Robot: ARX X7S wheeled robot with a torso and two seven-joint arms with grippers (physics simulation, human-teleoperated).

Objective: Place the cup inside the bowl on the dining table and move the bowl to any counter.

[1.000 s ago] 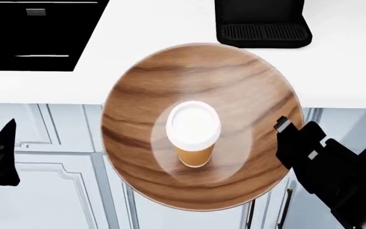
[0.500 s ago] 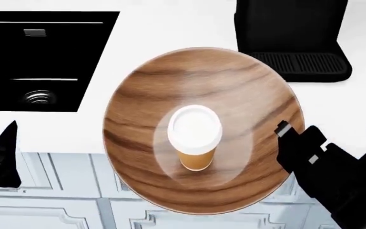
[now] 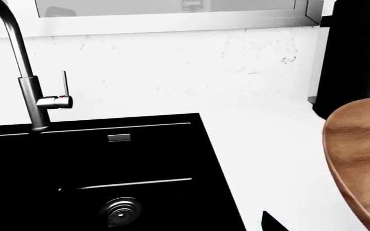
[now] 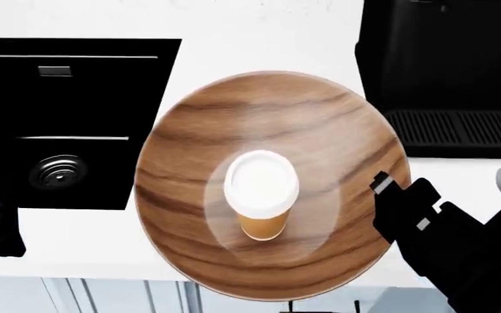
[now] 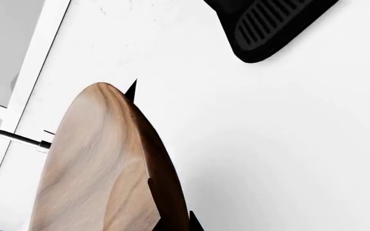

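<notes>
Wide brown wooden bowl (image 4: pixel 320 130), pinched at its rim by the right gripper (image 4: pixel 388 189), holds the lidded tan paper cup (image 4: pixel 261 195) above the white speckled counter (image 4: pixel 259 39); any tilt risks toppling the cup; the left gripper's state cannot be told

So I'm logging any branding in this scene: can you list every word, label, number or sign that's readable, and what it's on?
None can be read.
The cup: plain lid and side, no print.
The bowl: wood grain only.
The coffee machine: plain black, no visible lettering.
The sink: a small grey plate on its back wall, blank or too small to read.
The faucet: a red dot on the handle, no text.
</notes>
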